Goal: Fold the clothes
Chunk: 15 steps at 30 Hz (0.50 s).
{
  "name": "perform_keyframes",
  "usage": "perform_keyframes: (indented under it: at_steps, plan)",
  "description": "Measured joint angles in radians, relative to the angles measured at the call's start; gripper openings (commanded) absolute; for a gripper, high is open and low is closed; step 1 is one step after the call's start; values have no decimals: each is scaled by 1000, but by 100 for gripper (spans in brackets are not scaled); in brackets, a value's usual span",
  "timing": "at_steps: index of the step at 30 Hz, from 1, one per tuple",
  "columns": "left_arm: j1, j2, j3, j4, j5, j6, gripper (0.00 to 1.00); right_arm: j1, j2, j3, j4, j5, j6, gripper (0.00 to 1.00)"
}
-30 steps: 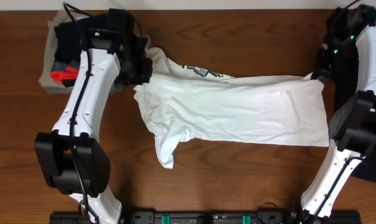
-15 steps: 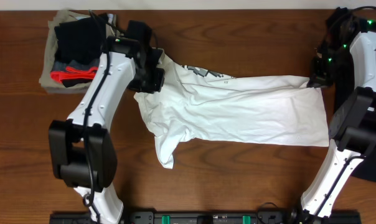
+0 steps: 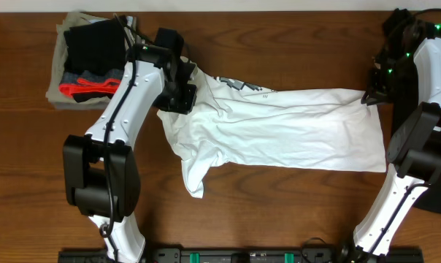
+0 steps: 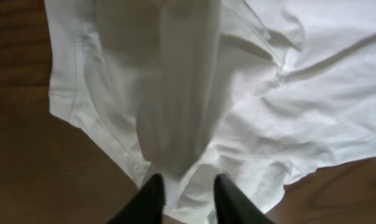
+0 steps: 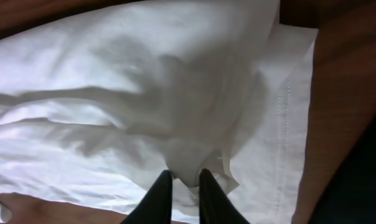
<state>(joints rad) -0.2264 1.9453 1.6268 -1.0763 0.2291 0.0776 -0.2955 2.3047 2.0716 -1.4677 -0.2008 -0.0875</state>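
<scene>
1. The white T-shirt (image 3: 279,131) lies spread on the table (image 3: 279,219). Its long axis runs from 9 to 3 o'clock, with the shoulders at 9, the hem at 3, and one sleeve trailing toward 7.
2. The left fingers (image 4: 147,199) are open and have let go of the cloth at the shirt's 10 o'clock corner.
3. The right fingers (image 5: 160,193) are letting go of the hem corner at 2 o'clock.
4. Both hands are at the far long edge, each arm at its nearer end. We judge the fold turns on carrying that edge toward 6 o'clock, both ends level.
5. A small dark print (image 3: 239,85) sits near the shoulder end. We cannot read it, and no brand is legible.
</scene>
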Motion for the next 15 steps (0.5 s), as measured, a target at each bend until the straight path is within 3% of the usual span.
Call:
perform_keyframes:
  at_steps: [2, 4, 15]
  plan:
    - [0, 0, 0, -1, 0, 3, 50, 0, 0, 0, 8, 11, 0, 18]
    - [0, 0, 0, 0, 0, 6, 54, 0, 0, 0, 30, 23, 7, 17]
    - [0, 0, 0, 41, -8, 8, 55, 0, 0, -27, 152, 80, 88, 14]
